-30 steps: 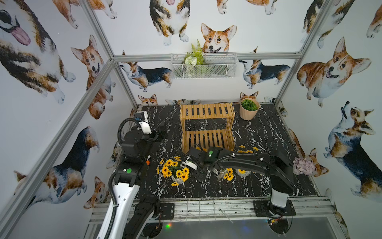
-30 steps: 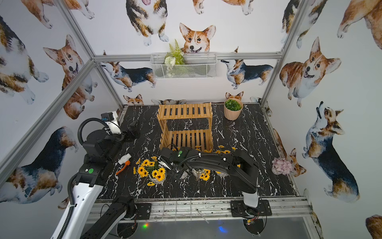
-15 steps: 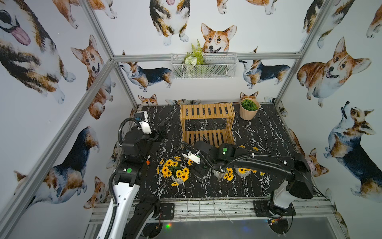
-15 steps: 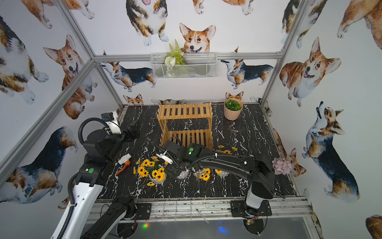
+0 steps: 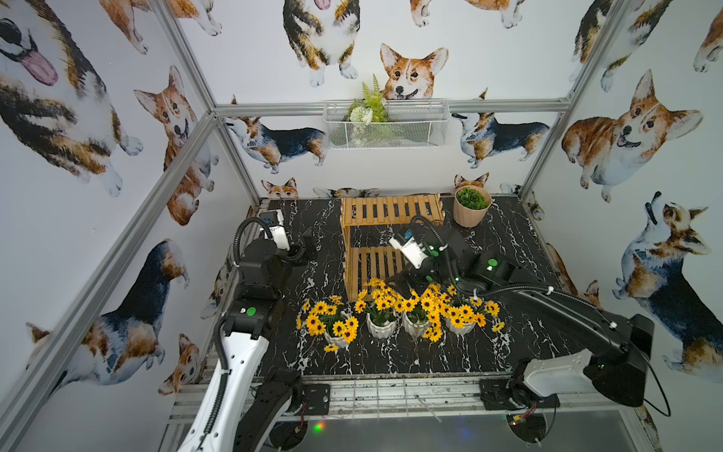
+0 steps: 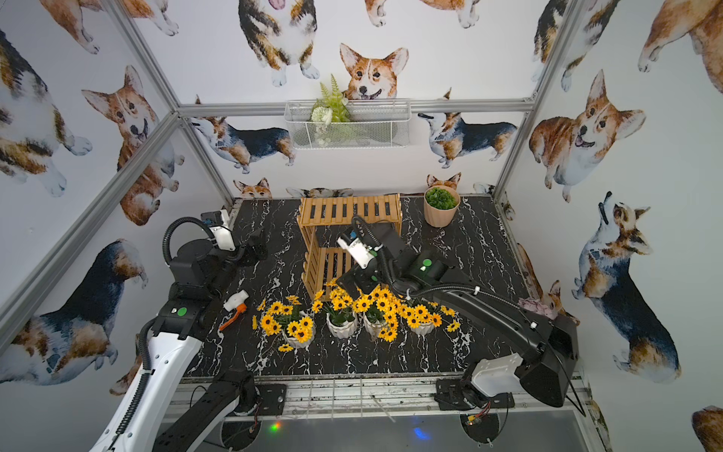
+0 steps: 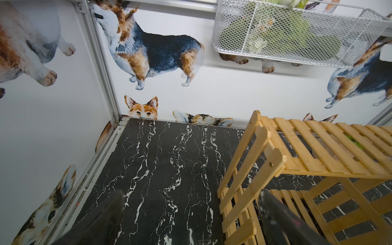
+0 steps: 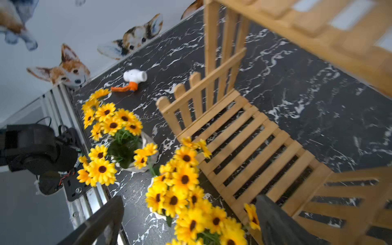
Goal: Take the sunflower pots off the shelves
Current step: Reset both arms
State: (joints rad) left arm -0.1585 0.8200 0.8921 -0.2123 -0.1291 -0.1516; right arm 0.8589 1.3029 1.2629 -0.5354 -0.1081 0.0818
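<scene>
four sunflower pots [image 5: 381,313], just below right gripper [image 8: 189,199]

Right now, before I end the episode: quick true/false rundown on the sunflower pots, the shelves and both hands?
1. All four sunflower pots stand on the table, in front of the shelves. True.
2. One sunflower pot sits on the top tier. False: both tiers are bare.
3. The right hand is shut on a pot. False: it is open above the pots, holding nothing.
4. The left hand is open and holds nothing. True.
5. The beige pot stands on the lower tier. False: it stands on the table beside the shelves.
</scene>
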